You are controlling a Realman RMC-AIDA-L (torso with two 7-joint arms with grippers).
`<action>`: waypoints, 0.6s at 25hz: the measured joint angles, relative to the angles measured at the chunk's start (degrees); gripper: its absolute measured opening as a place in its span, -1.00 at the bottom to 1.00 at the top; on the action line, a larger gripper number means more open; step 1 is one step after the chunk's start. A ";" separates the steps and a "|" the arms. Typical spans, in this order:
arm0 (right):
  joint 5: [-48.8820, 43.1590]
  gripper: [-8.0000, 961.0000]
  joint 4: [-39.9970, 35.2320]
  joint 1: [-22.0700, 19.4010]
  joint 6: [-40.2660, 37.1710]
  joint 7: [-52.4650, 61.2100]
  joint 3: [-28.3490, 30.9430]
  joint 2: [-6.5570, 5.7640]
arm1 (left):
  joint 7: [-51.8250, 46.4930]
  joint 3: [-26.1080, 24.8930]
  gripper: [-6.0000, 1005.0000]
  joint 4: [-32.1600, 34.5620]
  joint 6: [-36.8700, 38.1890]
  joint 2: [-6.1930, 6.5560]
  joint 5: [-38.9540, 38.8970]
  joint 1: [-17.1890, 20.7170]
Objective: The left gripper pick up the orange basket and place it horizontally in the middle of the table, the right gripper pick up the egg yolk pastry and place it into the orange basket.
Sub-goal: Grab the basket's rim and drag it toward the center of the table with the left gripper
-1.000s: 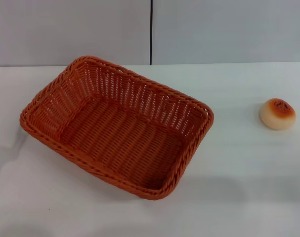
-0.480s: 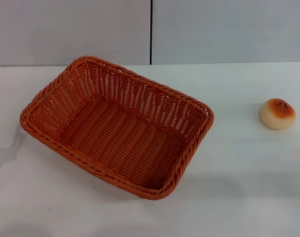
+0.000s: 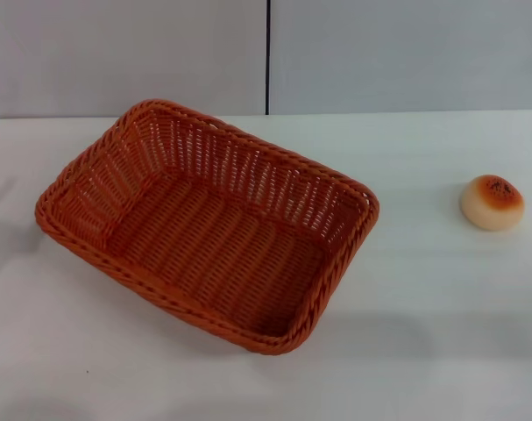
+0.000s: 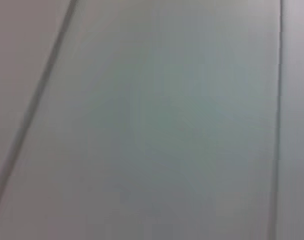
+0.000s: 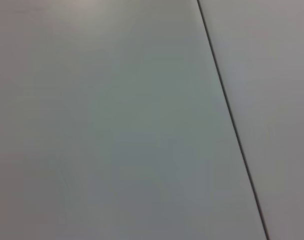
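Your counter carries the basket left of centre, its long axis skewed from far-left to near-right, on the left arm's side. The pastry sits well apart, far right. Neither pincer is in view, so you cannot tell their state.

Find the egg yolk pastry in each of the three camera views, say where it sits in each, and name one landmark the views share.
Head view: the egg yolk pastry sits at the right on the table, apart from the orange basket.
Left wrist view: not in it.
Right wrist view: not in it.
Shared landmark: the dark seam between grey wall panels, probably the same kind of line in both wrist views.
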 joint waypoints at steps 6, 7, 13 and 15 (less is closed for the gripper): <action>0.04 0.30 -0.10 0.21 0.23 0.03 0.05 -0.03 | -24.24 3.77 0.43 20.80 -8.94 0.02 9.68 -2.39; 0.04 0.30 -0.18 0.29 0.25 0.04 0.05 -0.04 | -30.44 4.03 0.43 26.23 -10.81 0.02 14.06 -3.82; 0.08 0.30 -0.40 0.42 0.29 0.07 0.06 -0.11 | -43.05 4.35 0.44 39.25 -11.37 0.01 26.31 -7.81; 0.12 0.30 -0.44 0.36 0.32 0.09 0.06 -0.17 | -45.25 4.48 0.44 41.65 -11.37 -0.04 28.41 -8.55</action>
